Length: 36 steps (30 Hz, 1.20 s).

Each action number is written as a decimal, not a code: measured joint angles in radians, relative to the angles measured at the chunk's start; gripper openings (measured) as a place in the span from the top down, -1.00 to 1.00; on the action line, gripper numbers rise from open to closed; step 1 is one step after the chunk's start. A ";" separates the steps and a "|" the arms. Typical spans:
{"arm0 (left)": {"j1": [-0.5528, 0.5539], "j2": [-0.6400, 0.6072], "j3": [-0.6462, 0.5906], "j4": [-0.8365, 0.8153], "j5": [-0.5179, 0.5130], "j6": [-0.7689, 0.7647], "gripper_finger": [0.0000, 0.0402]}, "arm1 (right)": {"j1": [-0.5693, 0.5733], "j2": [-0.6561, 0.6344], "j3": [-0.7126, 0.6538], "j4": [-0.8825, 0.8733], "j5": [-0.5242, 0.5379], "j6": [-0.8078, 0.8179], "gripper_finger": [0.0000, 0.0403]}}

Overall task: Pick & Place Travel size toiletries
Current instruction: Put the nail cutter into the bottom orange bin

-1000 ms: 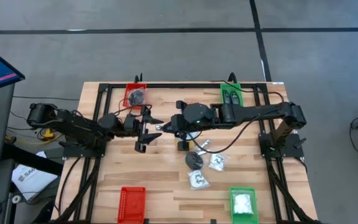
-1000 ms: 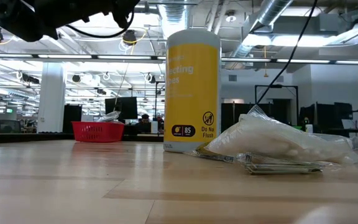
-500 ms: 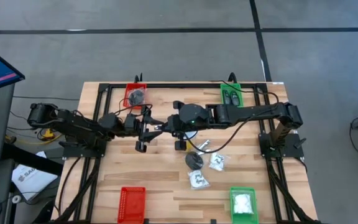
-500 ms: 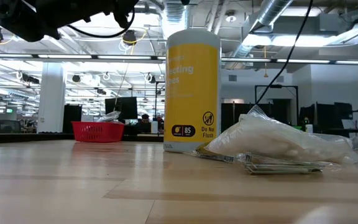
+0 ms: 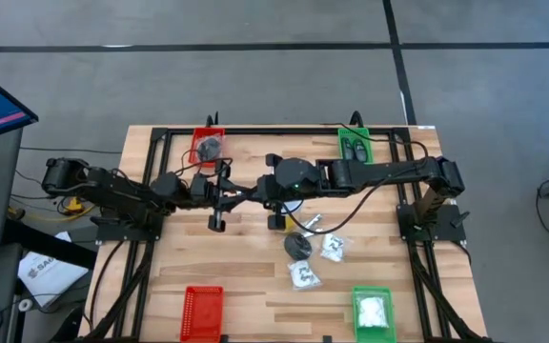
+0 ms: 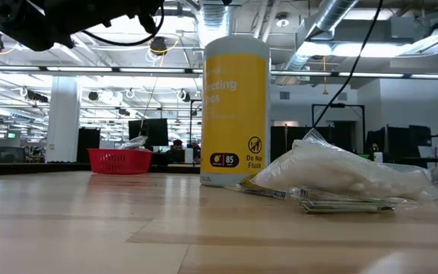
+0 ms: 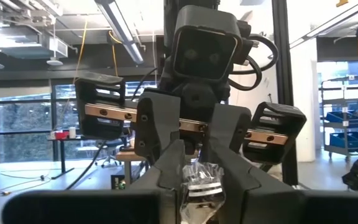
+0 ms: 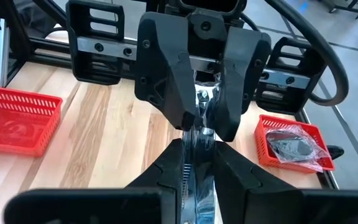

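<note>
high view, centre: left gripper [image 5: 229,193] and right gripper [image 5: 255,193] both clamp 1 clear packet [image 7: 199,180]; handover underway, packets [image 5: 305,274] remain lower centre.

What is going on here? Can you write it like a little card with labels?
Left gripper: closed on the crinkly clear packet
Right gripper: closed on the same packet
Where: above the middle of the table, grippers facing each other
Red tray: holds a bagged black item
Green tray: holds a white packet
Loose on the table: more small packets
</note>
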 joint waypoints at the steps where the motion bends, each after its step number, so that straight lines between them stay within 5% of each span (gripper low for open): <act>1: 0.000 0.000 0.000 0.000 0.000 0.004 0.76 | 0.000 0.000 0.000 0.001 0.000 -0.002 0.74; 26: -0.002 -0.001 0.000 -0.041 0.003 -0.036 0.79 | 0.001 0.000 0.000 -0.039 -0.005 -0.032 0.50; 36: -0.043 -0.141 -0.001 -0.304 0.001 -0.127 0.79 | 0.006 -0.001 0.000 -0.158 -0.004 -0.022 0.49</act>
